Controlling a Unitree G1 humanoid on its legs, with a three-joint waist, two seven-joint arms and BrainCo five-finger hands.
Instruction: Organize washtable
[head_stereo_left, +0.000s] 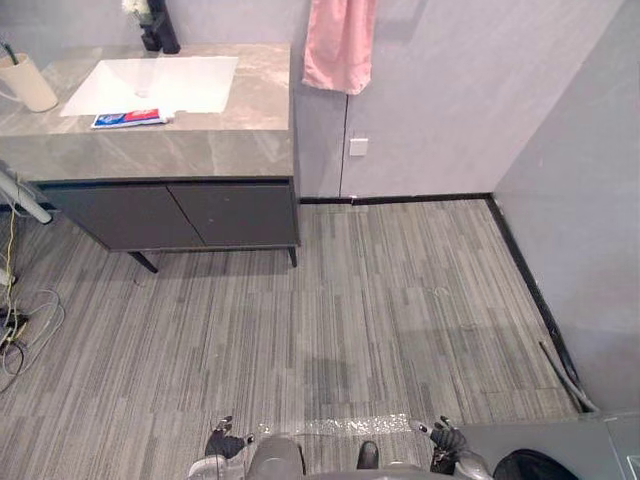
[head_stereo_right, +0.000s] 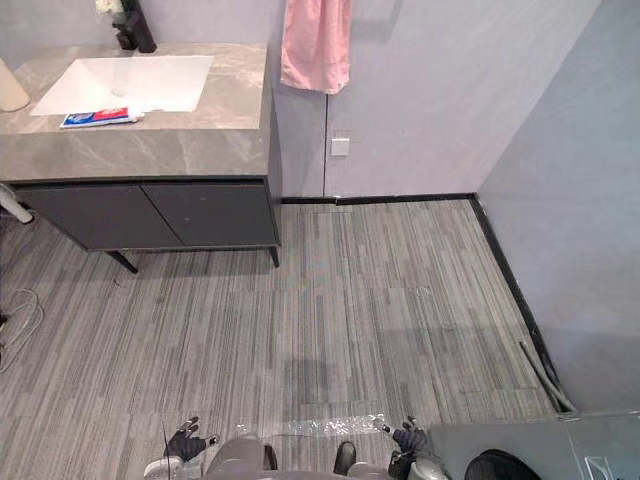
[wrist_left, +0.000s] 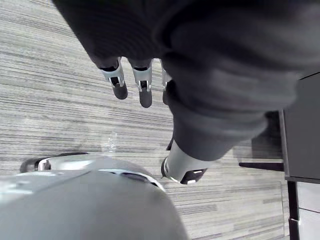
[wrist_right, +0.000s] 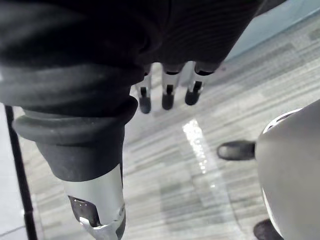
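Left wrist view gives us the left hand (wrist_left: 143, 86) from close up: its fingers (wrist_left: 118, 82) hang straight and slightly apart over the floor (wrist_left: 60, 100), holding nothing. Right wrist view tells us the same of the right hand (wrist_right: 167, 96), whose fingers (wrist_right: 193, 92) are loose, spread a little and empty. From the head we see both hands low at the near edge, well apart from the counter (head_stereo_left: 200, 150).

Beyond them a strip of clear tape (head_stereo_left: 340, 425) lies on the grey planks. Farther off, a dark cabinet (head_stereo_left: 170, 215) with 2 doors carries the grey marbled counter top. A white sink (head_stereo_left: 150, 85) is set into it. 1 toothpaste tube (head_stereo_left: 130, 118), red, blue and white, lies flat on the counter just beside the sink's front rim. A beige cup (head_stereo_left: 30, 82) with a handle stands upright at the counter's left end; the left eye view takes in nearly all of it, with something dark sticking out of its top, while the right eye view cuts it to a sliver at the edge. A black faucet (head_stereo_left: 160, 30) rises behind the sink. A pink towel (head_stereo_left: 340, 45) hangs on the wall to the right of the counter, above a small white wall plate (head_stereo_left: 358, 147).
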